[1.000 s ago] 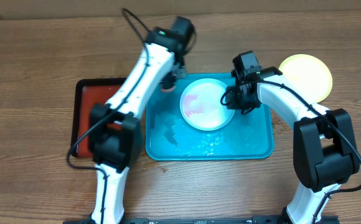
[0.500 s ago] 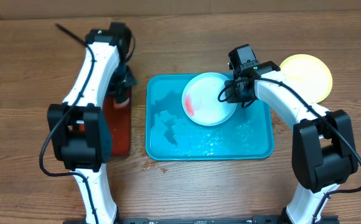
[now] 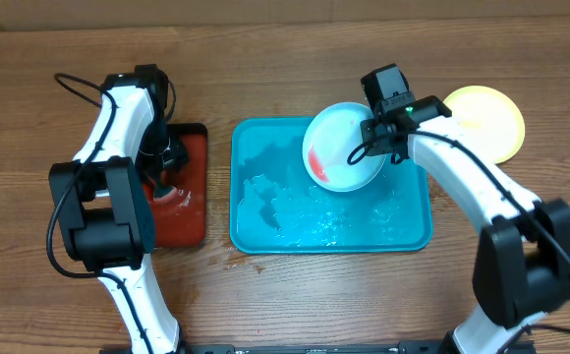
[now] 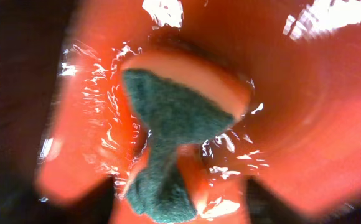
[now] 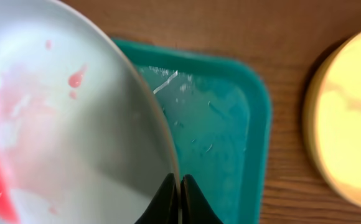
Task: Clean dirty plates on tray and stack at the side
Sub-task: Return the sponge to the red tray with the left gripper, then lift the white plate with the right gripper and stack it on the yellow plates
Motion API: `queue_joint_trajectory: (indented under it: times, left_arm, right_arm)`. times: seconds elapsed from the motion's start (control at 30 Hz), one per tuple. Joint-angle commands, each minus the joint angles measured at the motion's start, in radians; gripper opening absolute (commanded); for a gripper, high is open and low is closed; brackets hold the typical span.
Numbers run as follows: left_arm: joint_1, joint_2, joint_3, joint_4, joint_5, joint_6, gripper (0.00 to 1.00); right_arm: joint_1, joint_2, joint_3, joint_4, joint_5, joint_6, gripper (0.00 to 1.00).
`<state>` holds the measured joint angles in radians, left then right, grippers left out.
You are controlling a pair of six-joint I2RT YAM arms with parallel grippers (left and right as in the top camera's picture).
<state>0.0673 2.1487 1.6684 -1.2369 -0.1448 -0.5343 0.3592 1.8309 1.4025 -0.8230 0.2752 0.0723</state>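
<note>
My right gripper (image 5: 179, 191) is shut on the rim of a white plate (image 3: 342, 147), which it holds tilted above the back of the turquoise tray (image 3: 265, 221). The plate (image 5: 62, 124) carries a red smear (image 3: 315, 162) and pink streaks. A yellow-green plate (image 3: 484, 120) lies on the table to the right of the tray. My left gripper (image 3: 170, 157) hangs over the dark red tray (image 3: 189, 211). It is open (image 4: 180, 214), with an orange sponge (image 4: 180, 112), green pad up, lying wet between its fingers.
The turquoise tray floor (image 5: 224, 124) is wet with water and foam. The yellow-green plate (image 5: 348, 124) sits close beyond the tray's right rim. The dark red tray stands just left of the turquoise one, on the wooden table (image 3: 49, 275).
My left arm swung left from the turquoise tray to the dark red tray and opened, letting the sponge go. My right gripper raised and tilted the white plate.
</note>
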Motion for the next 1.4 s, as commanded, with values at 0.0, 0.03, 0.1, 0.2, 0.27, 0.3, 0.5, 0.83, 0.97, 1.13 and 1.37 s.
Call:
queue_joint_trajectory:
  times: [0.0, 0.03, 0.1, 0.2, 0.27, 0.3, 0.5, 0.83, 0.97, 1.13, 1.37]
  left_arm:
    - [0.001, -0.01, 0.023, 0.014, 0.147, 0.109, 1.0]
    - [0.001, -0.01, 0.033, 0.014, 0.156, 0.109, 1.0]
    - [0.001, -0.01, 0.053, 0.01, 0.164, 0.109, 1.0]
    - [0.001, -0.01, 0.099, -0.005, 0.164, 0.108, 1.0]
    - [0.001, -0.011, 0.134, -0.014, 0.164, 0.108, 0.99]
    - [0.001, -0.012, 0.152, -0.018, 0.164, 0.108, 1.0]
    - [0.01, -0.012, 0.212, -0.008, 0.159, 0.109, 1.0]
    - [0.013, -0.011, 0.211, -0.016, 0.082, 0.109, 1.0]
    - [0.013, -0.011, 0.211, -0.015, 0.083, 0.109, 1.0]
    - [0.011, -0.011, 0.211, -0.014, 0.083, 0.108, 1.0]
    - [0.011, -0.011, 0.211, -0.015, 0.084, 0.109, 1.0]
  right_arm:
    - [0.063, -0.072, 0.047, 0.006, 0.125, -0.079, 0.04]
    - [0.084, -0.077, 0.058, 0.006, 0.171, -0.093, 0.04]
    - [0.122, -0.082, 0.074, 0.006, 0.254, -0.117, 0.04]
    - [0.195, -0.083, 0.094, 0.012, 0.381, -0.178, 0.04]
    - [0.251, -0.083, 0.099, 0.035, 0.465, -0.228, 0.04]
    - [0.281, -0.083, 0.098, 0.055, 0.513, -0.261, 0.04]
    - [0.455, -0.083, 0.098, 0.241, 0.784, -0.52, 0.04]
    - [0.549, -0.083, 0.098, 0.478, 0.884, -0.859, 0.04]
    - [0.541, -0.083, 0.098, 0.477, 0.903, -0.872, 0.04]
    - [0.513, -0.082, 0.096, 0.379, 0.758, -0.645, 0.04]
    - [0.264, -0.108, 0.112, 0.23, 0.533, -0.175, 0.04]
